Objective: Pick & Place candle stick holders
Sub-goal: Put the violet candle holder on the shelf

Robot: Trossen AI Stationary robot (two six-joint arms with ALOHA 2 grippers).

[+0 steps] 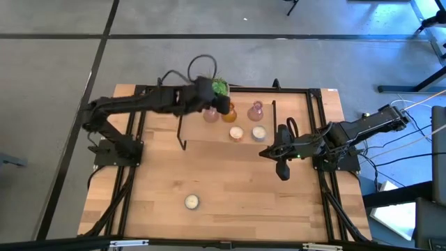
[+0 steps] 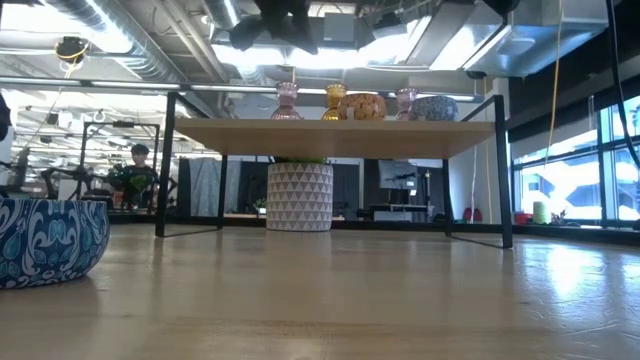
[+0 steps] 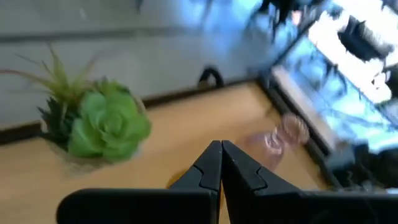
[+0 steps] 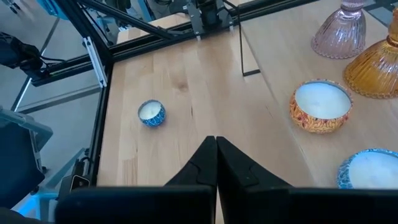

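Closest to the low camera sits a blue-patterned holder (image 2: 45, 240) on the wooden table (image 2: 330, 300), white-filled and alone seen from above (image 1: 191, 202); the level view reveals a raised shelf (image 2: 330, 137) carrying the other holders. Behind it, a patterned pot (image 2: 299, 197) and a person (image 2: 139, 155) among workshop benches. Both pincers are clenched and hold nothing: right gripper (image 1: 265, 153) beside the shelf, left gripper (image 1: 224, 108) over the plant (image 3: 99, 121).
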